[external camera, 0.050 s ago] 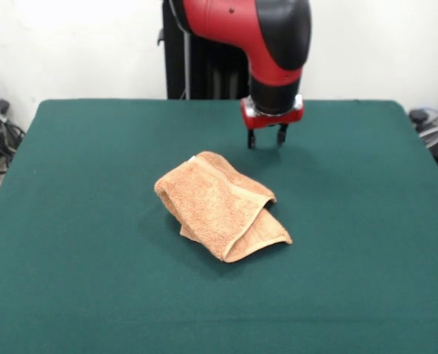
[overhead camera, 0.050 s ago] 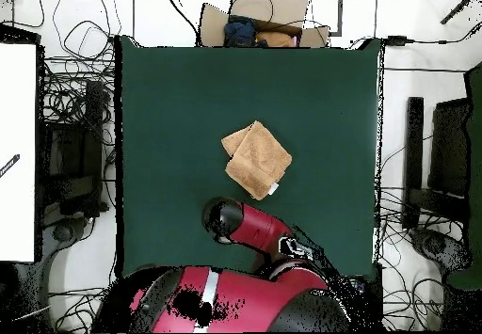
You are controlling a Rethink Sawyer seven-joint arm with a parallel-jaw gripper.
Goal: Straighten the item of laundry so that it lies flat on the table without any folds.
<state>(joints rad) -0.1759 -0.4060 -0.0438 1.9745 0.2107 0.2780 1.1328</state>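
Bare green felt fills the near part of the bench point(external camera, 0.050 s ago: 71, 295) in my front view, and beyond it the peach-orange terry towel point(external camera, 0.050 s ago: 220, 204) sits roughly in the middle of the surface. It is not flat: I see it doubled over on itself, an upper layer lying across a lower one whose corner pokes out toward the near right. A woven border band runs along the folded edges. From above, the towel point(overhead camera, 0.050 s ago: 256, 159) reads as a skewed, overlapping shape near the bench point(overhead camera, 0.050 s ago: 169, 86) centre, with a small white tag showing at its edge closest to the robot's base.

Behind the towel in the front view, the red and black arm point(external camera, 0.050 s ago: 267, 37) comes down and ends in the claw point(external camera, 0.050 s ago: 267, 138), which is down at the felt just past the towel's far right side, apart from the cloth. Its two short dark fingers point(external camera, 0.050 s ago: 251, 139) are spread, with a clear gap between them and nothing held. In the overhead view the arm point(overhead camera, 0.050 s ago: 247, 227) covers the claw, so I cannot see it there.

Beyond the bench's far end in the overhead view, an open cardboard box point(overhead camera, 0.050 s ago: 268, 20) holds some dark and orange cloth, and cables point(overhead camera, 0.050 s ago: 75, 76) trail over the floor on both sides.
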